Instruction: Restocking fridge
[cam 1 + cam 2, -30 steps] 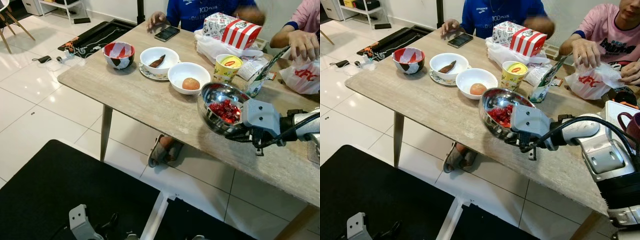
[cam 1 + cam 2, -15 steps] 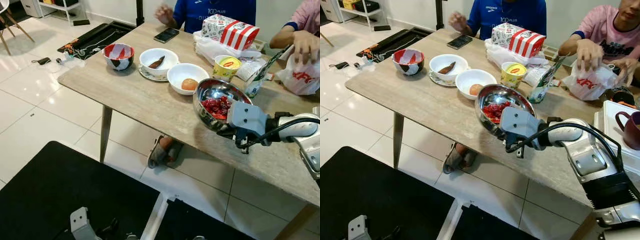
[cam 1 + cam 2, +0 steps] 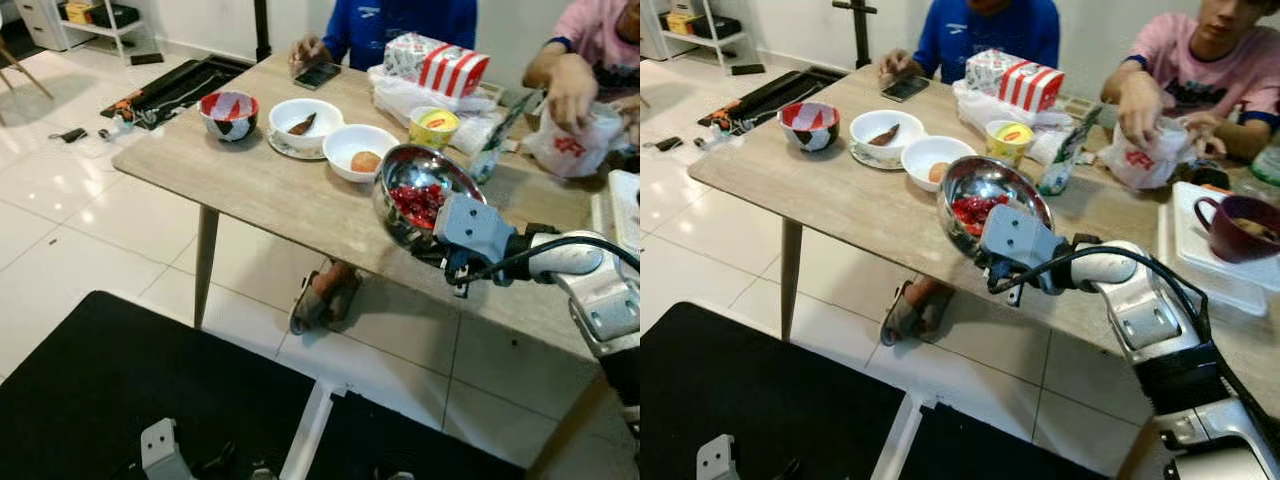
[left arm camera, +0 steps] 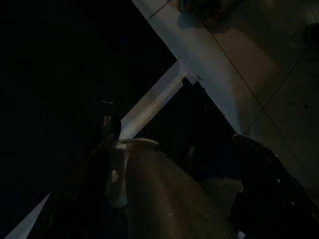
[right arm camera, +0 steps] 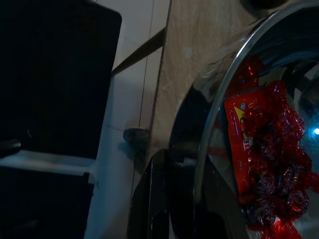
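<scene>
The robot's right gripper (image 3: 447, 262) holds a shiny metal bowl (image 3: 412, 205) of red-wrapped sweets (image 3: 416, 202) by its rim, its fingers (image 5: 149, 199) clamped on the edge, lifting it tilted above the near edge of a pale wooden bench (image 3: 270, 190). Farther back on the bench stand a red-patterned bowl (image 3: 229, 113), two white bowls (image 3: 305, 118) and a yellow cup (image 3: 433, 127), with two people seated behind. The left gripper (image 4: 164, 199) hangs idle low in shadow over a black mat (image 3: 130, 390); whether its fingers are wide or narrow cannot be told.
</scene>
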`<state>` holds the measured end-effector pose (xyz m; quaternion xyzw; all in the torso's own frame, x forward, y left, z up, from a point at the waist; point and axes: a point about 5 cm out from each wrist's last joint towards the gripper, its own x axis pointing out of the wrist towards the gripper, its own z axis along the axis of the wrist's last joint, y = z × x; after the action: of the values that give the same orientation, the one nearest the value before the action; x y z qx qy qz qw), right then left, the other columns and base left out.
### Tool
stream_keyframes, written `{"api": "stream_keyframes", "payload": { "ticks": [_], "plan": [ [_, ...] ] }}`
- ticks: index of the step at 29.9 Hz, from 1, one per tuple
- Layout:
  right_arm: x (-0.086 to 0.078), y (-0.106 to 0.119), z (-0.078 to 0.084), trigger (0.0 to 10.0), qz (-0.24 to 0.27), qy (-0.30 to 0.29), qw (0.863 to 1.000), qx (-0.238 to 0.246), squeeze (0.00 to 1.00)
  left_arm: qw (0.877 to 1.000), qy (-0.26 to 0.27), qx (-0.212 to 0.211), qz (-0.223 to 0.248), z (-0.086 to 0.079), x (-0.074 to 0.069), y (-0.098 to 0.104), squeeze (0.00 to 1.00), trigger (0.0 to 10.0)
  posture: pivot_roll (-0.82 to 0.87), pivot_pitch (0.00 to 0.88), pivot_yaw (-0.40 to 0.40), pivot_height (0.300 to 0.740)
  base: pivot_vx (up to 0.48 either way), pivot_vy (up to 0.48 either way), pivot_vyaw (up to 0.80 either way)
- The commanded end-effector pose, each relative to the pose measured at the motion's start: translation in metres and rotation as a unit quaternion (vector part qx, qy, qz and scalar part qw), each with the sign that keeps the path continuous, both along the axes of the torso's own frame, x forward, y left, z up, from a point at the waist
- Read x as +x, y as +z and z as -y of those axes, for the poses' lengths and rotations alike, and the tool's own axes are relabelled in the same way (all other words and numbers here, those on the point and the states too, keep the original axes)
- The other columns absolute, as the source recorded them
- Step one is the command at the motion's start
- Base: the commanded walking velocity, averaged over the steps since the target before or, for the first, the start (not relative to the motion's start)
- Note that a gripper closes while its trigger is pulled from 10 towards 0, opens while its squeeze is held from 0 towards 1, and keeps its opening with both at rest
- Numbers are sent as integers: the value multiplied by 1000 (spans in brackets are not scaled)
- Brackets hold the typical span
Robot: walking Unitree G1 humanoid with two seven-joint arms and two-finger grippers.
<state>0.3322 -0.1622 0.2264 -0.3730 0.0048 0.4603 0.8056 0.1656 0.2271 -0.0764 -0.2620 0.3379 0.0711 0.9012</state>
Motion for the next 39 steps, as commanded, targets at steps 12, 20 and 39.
{"api": "stream_keyframes", "payload": {
  "ticks": [12, 20, 39],
  "plan": [
    [-1, 6, 4, 10000, 11, -12, 1000, 18, 0, 1000, -3, -8, -17, 5, -7, -5, 0, 10000, -16, 93, -23, 740, -284, 0, 0],
    [-24, -1, -6, 10000, -47, 79, 995, 35, 0, 1000, -4, -10, -16, 6, -6, -5, 0, 10000, -15, 93, -22, 740, -285, 0, 0],
    [-27, -143, 68, 10000, -205, -154, 958, -127, 0, 1000, -5, -10, -21, 11, -8, -7, 0, 10000, -20, 94, -35, 740, -43, 0, 0]
  ]
}}
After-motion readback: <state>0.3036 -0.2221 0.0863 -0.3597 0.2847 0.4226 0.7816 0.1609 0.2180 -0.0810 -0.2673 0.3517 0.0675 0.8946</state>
